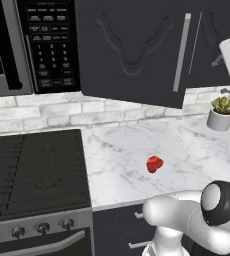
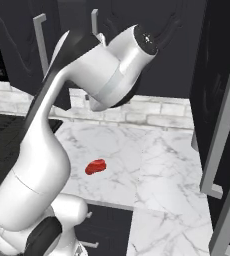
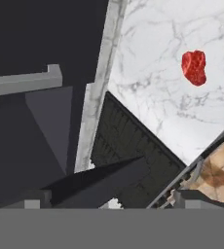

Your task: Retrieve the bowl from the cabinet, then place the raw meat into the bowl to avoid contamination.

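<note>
- Raw meat [image 1: 154, 163]: small glossy red lump lying on the white marble desk [image 1: 197, 145], well out from the brick backsplash [image 1: 47, 112], nothing touching it. Also seen in the right base view [image 2: 95, 166] and from the hand camera [image 3: 194, 67].
- Cabinet [image 1: 132, 50]: dark charcoal wall unit above the desk, carved door panel, long silver bar handle [image 1: 181, 52]. The door looks swung partly outward; interior not visible.
- Bowl: cannot be made out in any view.
- Arm [image 2: 77, 100]: raised high in front of the cabinet doors, elbow bent above the desk.
- End effector [image 3: 109, 202]: only the dark fingertips show at the bottom edge of the hand view; cannot tell whether the jaws are apart or together. Nothing seen between them.
- Hand camera looks down past a cabinet door edge onto the desk and the black stove [image 3: 133, 160].
- Stove [image 1: 34, 170] sits left of the desk, microwave [image 1: 32, 45] above it.
- Small potted succulent [image 1: 221, 113] at the desk's back right, well apart from the meat.
</note>
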{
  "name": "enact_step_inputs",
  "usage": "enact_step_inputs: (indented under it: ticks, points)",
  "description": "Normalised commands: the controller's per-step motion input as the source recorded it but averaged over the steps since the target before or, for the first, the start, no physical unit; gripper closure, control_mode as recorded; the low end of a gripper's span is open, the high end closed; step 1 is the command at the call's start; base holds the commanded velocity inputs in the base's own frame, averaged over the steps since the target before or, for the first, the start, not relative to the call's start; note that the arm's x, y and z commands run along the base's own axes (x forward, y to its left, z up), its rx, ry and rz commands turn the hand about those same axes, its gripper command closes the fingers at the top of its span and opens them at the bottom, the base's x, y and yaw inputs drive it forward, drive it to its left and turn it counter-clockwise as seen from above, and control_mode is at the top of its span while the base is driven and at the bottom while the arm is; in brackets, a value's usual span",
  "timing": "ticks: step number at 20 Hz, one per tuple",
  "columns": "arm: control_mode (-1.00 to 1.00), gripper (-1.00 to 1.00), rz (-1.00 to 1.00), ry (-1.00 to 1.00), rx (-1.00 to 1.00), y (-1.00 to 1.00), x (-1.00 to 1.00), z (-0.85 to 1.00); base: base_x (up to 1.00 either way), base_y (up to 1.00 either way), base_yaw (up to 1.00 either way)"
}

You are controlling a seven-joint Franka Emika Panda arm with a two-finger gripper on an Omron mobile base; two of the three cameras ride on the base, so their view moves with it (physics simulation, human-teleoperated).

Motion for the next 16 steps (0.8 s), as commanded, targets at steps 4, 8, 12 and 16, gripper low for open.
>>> enact_step_inputs:
  ticks: [4, 8, 12, 16]
  points:
    - [-1.00, -1.00, 0.00, 0.07, 0.05, 0.13, 0.34, -0.05, 0.00, 0.00, 0.00]
    - [-1.00, -1.00, 0.02, 0.07, 0.06, 0.31, 0.12, -0.14, 0.00, 0.00, 0.00]
    - [-1.00, -1.00, 0.04, 0.09, 0.07, 0.27, 0.14, -0.18, 0.00, 0.00, 0.00]
    - [-1.00, -1.00, 0.05, 0.07, 0.08, 0.30, 0.14, -0.18, 0.00, 0.00, 0.00]
